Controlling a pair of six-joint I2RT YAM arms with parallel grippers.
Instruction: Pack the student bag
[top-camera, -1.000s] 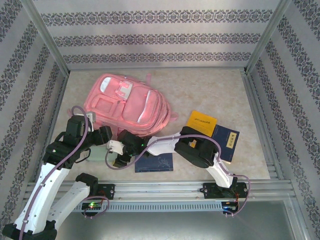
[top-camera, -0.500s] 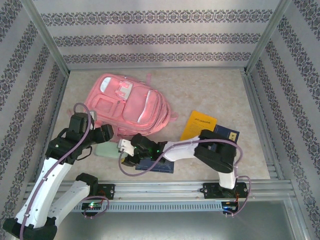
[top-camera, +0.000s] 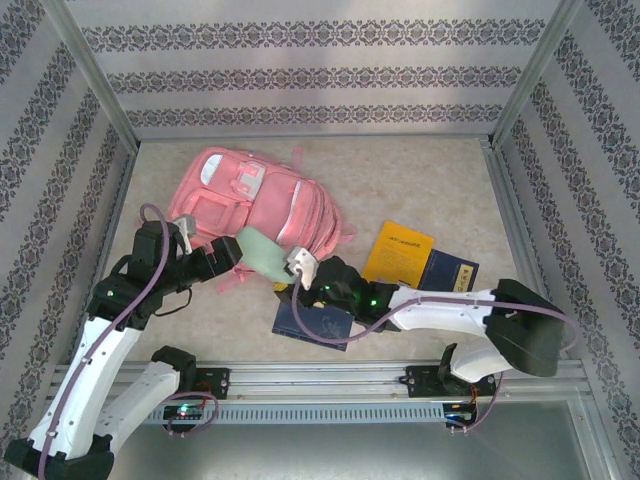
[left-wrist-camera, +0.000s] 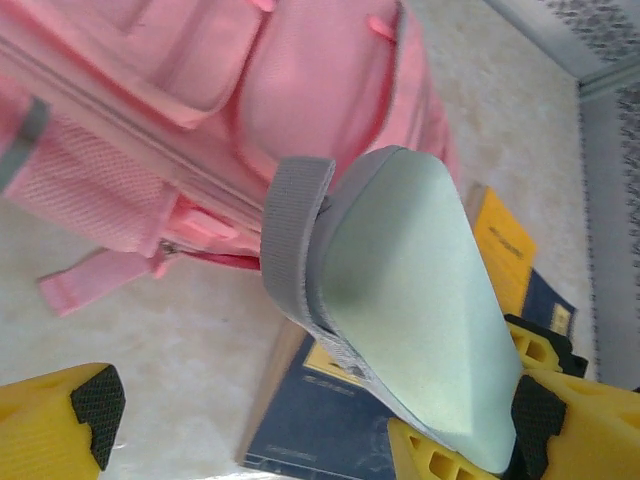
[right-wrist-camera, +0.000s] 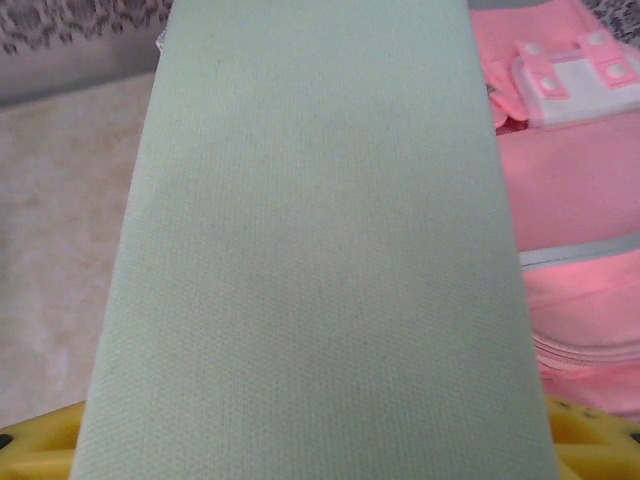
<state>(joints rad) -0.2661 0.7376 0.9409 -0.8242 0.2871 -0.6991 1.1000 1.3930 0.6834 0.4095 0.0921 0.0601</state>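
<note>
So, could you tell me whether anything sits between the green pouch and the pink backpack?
Nothing visible does: the green pouch, held in the right gripper, hangs at the near edge of the pink backpack.

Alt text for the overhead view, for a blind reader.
A pale green pouch hangs between two robot grippers by the near edge of a pink backpack. The right gripper holds it; the left gripper is open beside it.
</note>
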